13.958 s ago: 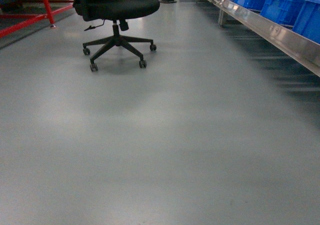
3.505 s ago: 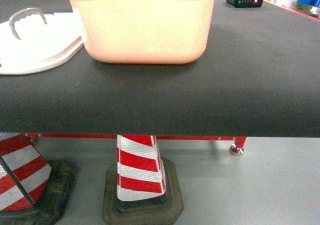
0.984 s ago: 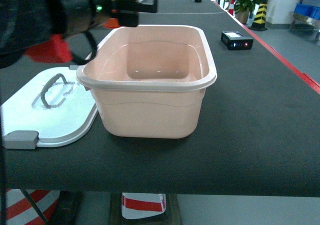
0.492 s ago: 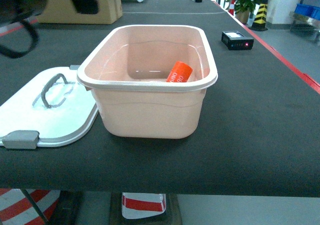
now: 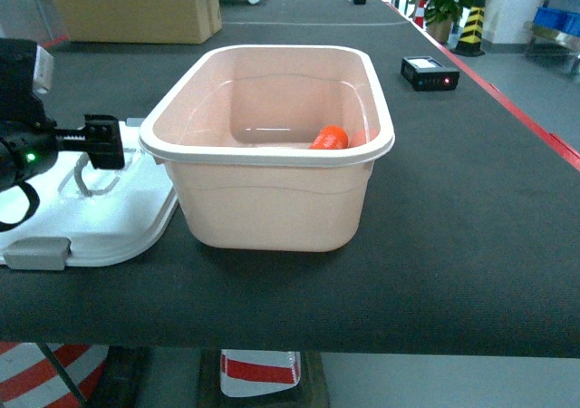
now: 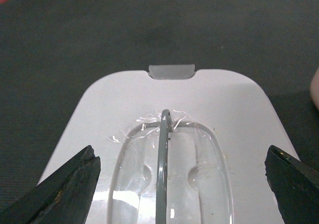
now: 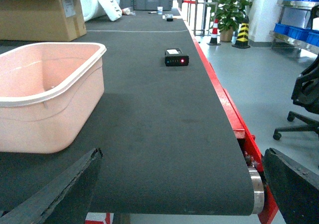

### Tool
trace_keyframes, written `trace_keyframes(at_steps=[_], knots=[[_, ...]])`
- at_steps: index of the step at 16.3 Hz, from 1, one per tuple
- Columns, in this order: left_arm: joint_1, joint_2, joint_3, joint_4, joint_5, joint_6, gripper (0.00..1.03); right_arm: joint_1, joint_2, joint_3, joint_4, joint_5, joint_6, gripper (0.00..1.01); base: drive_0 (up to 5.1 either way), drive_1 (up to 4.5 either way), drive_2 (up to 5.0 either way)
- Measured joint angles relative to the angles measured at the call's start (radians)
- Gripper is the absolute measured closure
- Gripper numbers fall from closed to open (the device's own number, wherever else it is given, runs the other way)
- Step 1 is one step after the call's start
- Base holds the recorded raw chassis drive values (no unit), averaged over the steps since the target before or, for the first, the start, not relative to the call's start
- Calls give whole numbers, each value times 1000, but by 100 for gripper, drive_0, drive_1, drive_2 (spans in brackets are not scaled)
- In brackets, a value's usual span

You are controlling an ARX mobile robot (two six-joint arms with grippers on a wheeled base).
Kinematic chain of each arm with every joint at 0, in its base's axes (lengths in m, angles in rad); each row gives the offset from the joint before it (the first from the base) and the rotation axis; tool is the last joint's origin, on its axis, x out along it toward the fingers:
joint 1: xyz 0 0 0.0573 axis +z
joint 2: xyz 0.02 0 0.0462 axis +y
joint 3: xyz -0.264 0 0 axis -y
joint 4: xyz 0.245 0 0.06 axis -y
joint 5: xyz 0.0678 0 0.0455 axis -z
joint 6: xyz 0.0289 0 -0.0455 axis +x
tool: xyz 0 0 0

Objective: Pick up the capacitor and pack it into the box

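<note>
The box, a pale pink tub, stands open on the black belt. An orange capacitor lies inside it against the right wall. The box's white lid lies flat to its left, with its grey latch toward me. My left arm hangs over the lid. In the left wrist view the left gripper is open, its fingers either side of the lid's grey handle without touching it. The right gripper is open over bare belt, right of the box.
A small black device with a red light sits on the belt at the far right. A cardboard carton stands at the back left. The belt's red edge runs along the right, with an office chair beyond it. A striped cone stands under the table.
The left arm, above the box a second ago, has swung left and down over the lid. The capacitor appeared in the box and has settled lower.
</note>
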Motion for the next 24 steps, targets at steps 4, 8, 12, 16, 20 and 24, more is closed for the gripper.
trace_keyframes(at_steps=[4, 8, 12, 16, 20, 24], knots=[[0, 89, 92, -85, 11, -11, 20, 0, 0, 0, 0, 0, 0, 3, 0, 0, 0], [0, 93, 109, -124, 16, -42, 66, 0, 0, 0, 0, 0, 0, 3, 0, 0, 0], [11, 93, 109, -123, 21, -57, 101, 0, 0, 0, 0, 0, 0, 3, 0, 0, 0], [17, 40, 60, -132, 16, -79, 101, 0, 0, 0, 0, 0, 0, 3, 0, 0, 0], [11, -276, -42, -220, -95, -59, 101, 0, 0, 0, 0, 0, 0, 3, 0, 0, 0], [-192, -586, -24, -453, -260, -143, 101, 0, 0, 0, 0, 0, 0, 3, 0, 0, 0]])
